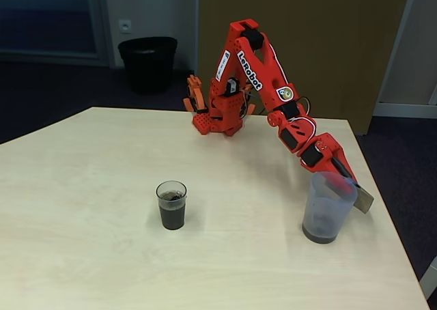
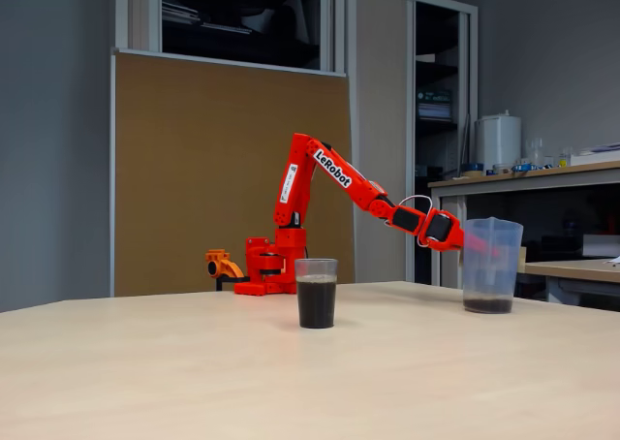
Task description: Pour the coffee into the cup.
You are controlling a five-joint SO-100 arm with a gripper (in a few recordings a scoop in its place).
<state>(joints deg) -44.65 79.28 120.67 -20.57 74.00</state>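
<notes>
Pour done: cup [image 1: 171,205] holds coffee [image 1: 172,216]. Gripper [image 1: 349,183] at pitcher [image 1: 328,207] handle tab (grasp unclear); next, release and retract.

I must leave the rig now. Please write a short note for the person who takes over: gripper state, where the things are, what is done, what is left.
Gripper: at the rim of the pitcher, by its grey handle tab; open or shut cannot be told.
Pitcher: upright on the table, at the right side in both fixed views, with just a thin dark layer at its bottom.
Cup: upright near the table's middle, well over half full of coffee.
Done: the pour looks finished.
Left: probably only to let go of the pitcher and pull the arm back.
</notes>
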